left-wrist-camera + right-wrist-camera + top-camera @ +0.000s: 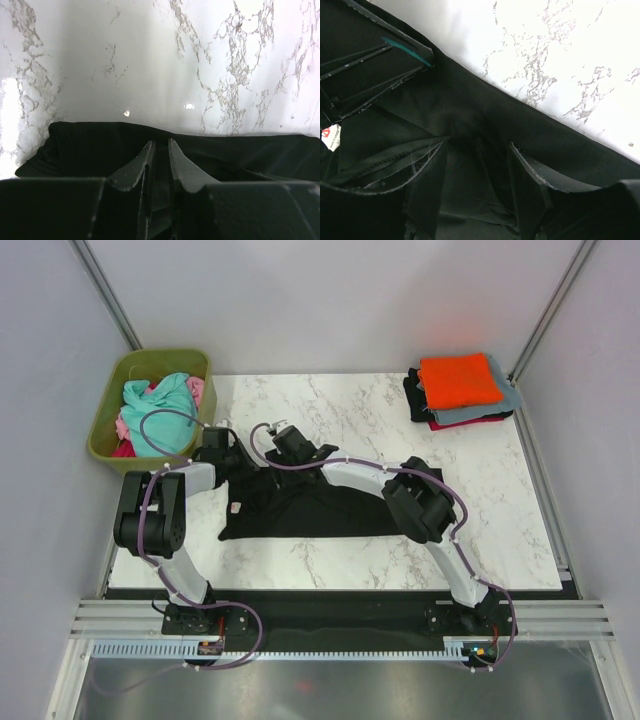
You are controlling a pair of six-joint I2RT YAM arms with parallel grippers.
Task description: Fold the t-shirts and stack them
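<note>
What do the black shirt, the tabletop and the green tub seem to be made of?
The black shirt looks like soft matte cloth, perhaps cotton: it creases and drapes. The tabletop is glossy white with grey veins, marble or an imitation; glare shows. The tub seems olive plastic: smooth moulded rim.

A lab test booth (blank white walls [330, 300], aluminium framing [330, 618]).

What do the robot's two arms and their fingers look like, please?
Both the left arm and right arm have white links joined by bulky black joints, with mauve cables looped alongside. The fingers are dark, flat and wedge-shaped, with scuffed edges.
</note>
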